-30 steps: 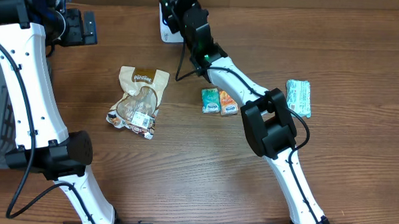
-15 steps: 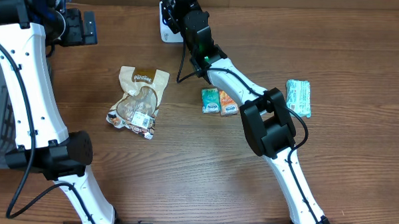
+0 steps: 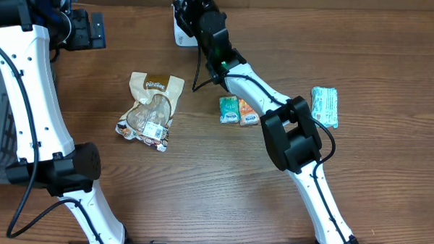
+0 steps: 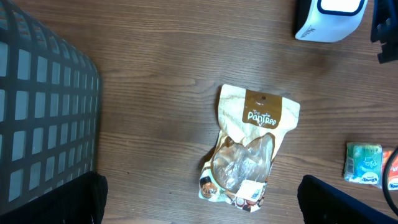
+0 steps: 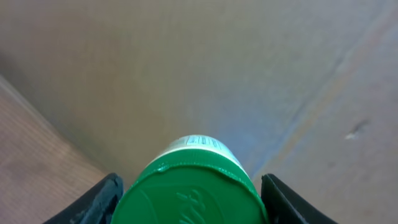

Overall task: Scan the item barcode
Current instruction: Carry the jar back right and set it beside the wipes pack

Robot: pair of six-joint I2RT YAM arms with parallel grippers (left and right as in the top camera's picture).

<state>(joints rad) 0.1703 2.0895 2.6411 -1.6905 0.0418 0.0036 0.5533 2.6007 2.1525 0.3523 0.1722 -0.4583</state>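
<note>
1. The right gripper [image 5: 189, 208] is clamped on a green-lidded container [image 5: 189, 183]. 1 finger shows on each side of the lid, and a white label edge shows behind it.
2. From overhead, that gripper and its container are at the white scanner [image 3: 180, 35], overlapping its far edge. Whether they touch it cannot be told.
3. The left gripper [image 4: 202, 199] has its jaws wide apart and holds nothing. It hangs well to the left of the scanner.
4. A tan snack pouch [image 3: 151, 109] lies flat on the wooden table [image 3: 200, 179], nearer than the scanner and slightly to its left.
5. 2 small packets, a green packet [image 3: 228, 109] and an orange packet [image 3: 248, 113], lie touching each other, nearer than the scanner and to its right.
6. A teal pack [image 3: 325, 106] lies far to the scanner's right.
7. A grey mesh basket [image 4: 37, 106] stands far to the scanner's left.
</note>
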